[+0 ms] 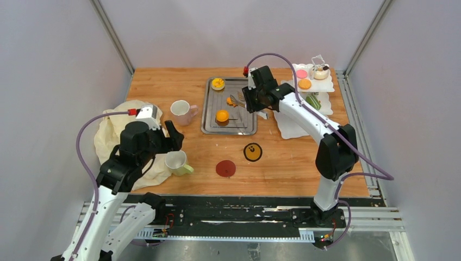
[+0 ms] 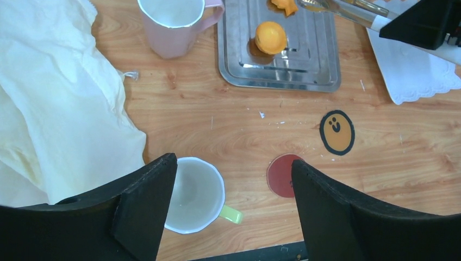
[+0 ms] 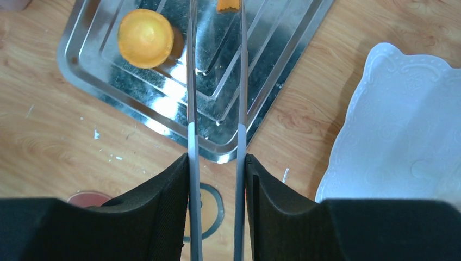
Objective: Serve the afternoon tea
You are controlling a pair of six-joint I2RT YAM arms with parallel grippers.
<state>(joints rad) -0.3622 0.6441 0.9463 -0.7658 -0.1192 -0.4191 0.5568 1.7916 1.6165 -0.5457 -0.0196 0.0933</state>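
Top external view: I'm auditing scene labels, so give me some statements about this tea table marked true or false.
1. The right jaws clamp the metal tongs. True.
2. The green-handled mug lies tipped over. False: it stands upright.
3. Both coasters carry mugs. False: the red coaster and yellow coaster are bare.
4. An orange tart sits on the steel tray. True.
5. The left jaws are wide open, holding nothing. True.

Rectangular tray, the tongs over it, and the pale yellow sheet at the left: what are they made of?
Rectangular silver tray: polished steel-like metal, with mirror reflections on its stepped floor. Long thin tongs: same shiny metal; the grey lower sections may be a sleeve. Pale yellow sheet: soft matte fabric, lying in crumpled folds.
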